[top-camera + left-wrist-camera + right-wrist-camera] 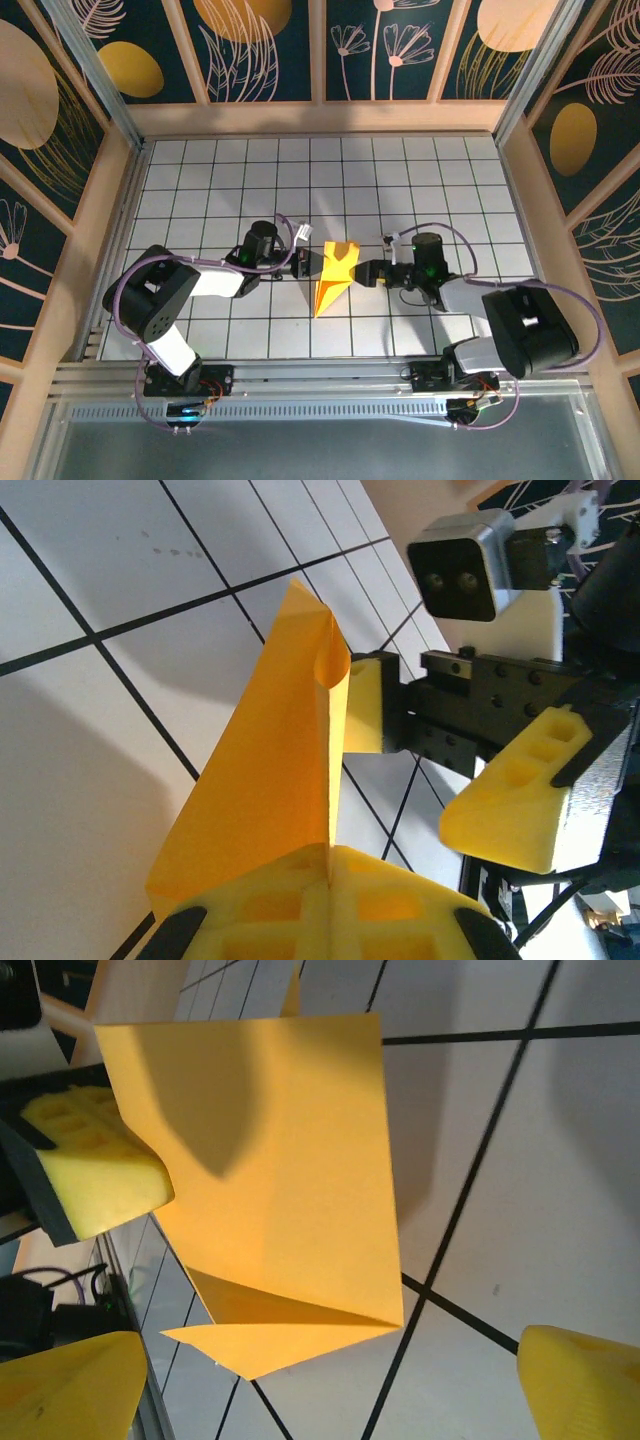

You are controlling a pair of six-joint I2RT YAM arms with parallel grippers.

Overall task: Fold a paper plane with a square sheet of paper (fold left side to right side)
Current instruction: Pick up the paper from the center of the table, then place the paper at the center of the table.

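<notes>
We see the left pincer (308, 264) clenched on the paper sheet (335, 280). In its wrist view the two yellow pads (390, 910) meet with no gap, and one thin edge of the sheet (270, 770) runs straight down into the seam between them. From that grip the sheet rises ahead of the pincer (328, 880) as a tall orange-yellow wedge. It stands partly off the white tiled table (200, 180), with a small curl at its far tip.

The right pincer (362, 272) stands released, its jaws spread wide and holding nothing. From the left wrist we see it (440, 760) just behind the sheet. One of its yellow fingers (365, 705) is pressed up against the far face of the paper or just beside it; we cannot tell whether they touch. The other finger sits well off to the side.

In the right wrist view the sheet (280, 1180) lies directly ahead of the open jaws (330, 1360), left of the middle of the gap between them. A folded flap shows along its near edge, and the left pincer's pad (90, 1170) is at its far left side.

From above, the sheet sits between the two pincers, its narrow point aimed toward the arm bases.
</notes>
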